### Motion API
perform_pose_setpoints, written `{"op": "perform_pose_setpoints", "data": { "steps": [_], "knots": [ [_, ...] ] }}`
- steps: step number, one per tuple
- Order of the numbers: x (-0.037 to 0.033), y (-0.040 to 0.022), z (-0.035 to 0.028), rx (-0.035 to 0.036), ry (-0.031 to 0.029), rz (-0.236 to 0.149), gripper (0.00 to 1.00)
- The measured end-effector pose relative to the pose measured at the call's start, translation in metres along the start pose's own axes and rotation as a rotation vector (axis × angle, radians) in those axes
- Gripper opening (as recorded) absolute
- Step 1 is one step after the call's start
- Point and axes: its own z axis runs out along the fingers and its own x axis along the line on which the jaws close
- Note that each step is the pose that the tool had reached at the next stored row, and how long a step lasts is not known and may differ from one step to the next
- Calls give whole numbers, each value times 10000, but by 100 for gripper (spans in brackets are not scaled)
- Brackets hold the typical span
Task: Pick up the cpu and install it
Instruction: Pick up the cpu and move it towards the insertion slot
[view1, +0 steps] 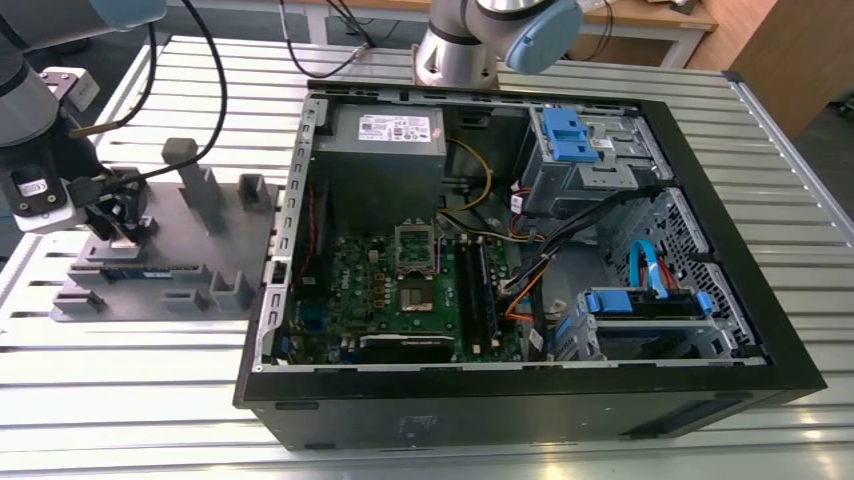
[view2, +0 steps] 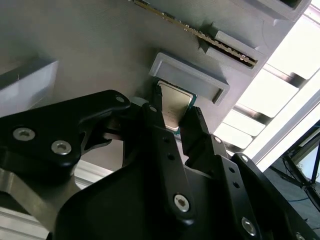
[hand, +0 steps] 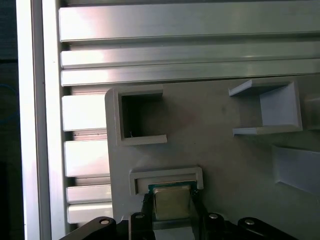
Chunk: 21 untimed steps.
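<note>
Cpu (view2: 174, 106) is flat, square, with shiny silver top.

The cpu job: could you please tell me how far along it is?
Done: the gripper is at the tray. In hand: it is shut on the cpu, which lies in its pocket. Left: the lift and the install; the cpu is not yet on the motherboard.

On my slatted silver aluminium table (view1: 120, 400): grey plastic fixture tray (view1: 140, 303) at the exterior view's left, open black computer case (view1: 507, 405) centre-right.
</note>
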Motion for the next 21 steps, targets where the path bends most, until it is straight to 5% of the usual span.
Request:
{"op": "perform_pose_setpoints", "data": {
  "steps": [9, 21],
  "knots": [
    [-7, 6, -148, 0, -1, 0, 39],
    [-7, 4, -110, -39, -19, -107, 39]
  ]
}}
